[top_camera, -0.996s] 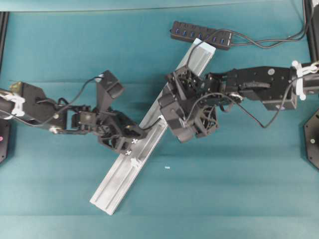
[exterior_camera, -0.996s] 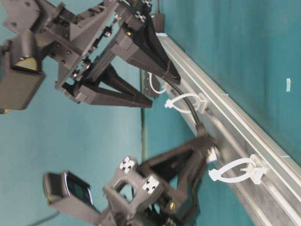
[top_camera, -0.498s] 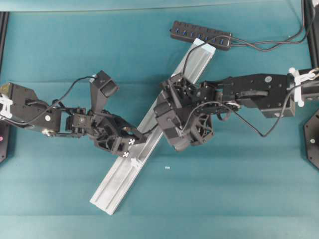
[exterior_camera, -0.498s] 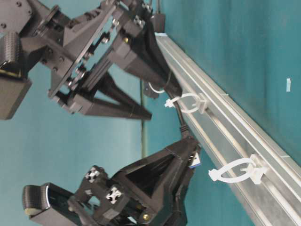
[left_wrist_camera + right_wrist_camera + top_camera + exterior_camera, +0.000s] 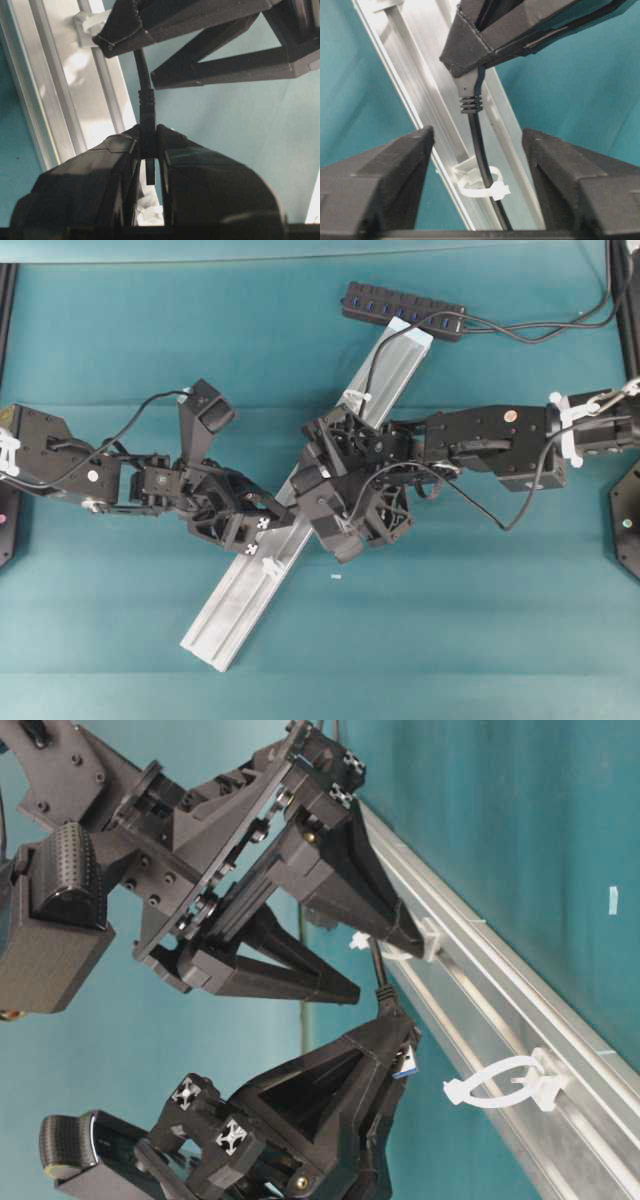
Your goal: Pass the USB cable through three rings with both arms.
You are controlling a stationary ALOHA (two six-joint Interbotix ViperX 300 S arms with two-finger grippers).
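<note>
Silver rail [image 5: 300, 530] runs slantwise. Our right gripper [image 5: 476, 150], jaws wide, sits astride the USB cable [image 5: 479, 145] by the middle ring [image 5: 479, 189]. Our left gripper [image 5: 149, 145] pinches the plug, with the last ring [image 5: 505, 1085] ahead.

The rail [image 5: 300, 525] lies slanted across the middle of the tabletop [image 5: 480, 620], one end touching the hub [image 5: 403, 310] near the far edge.
</note>
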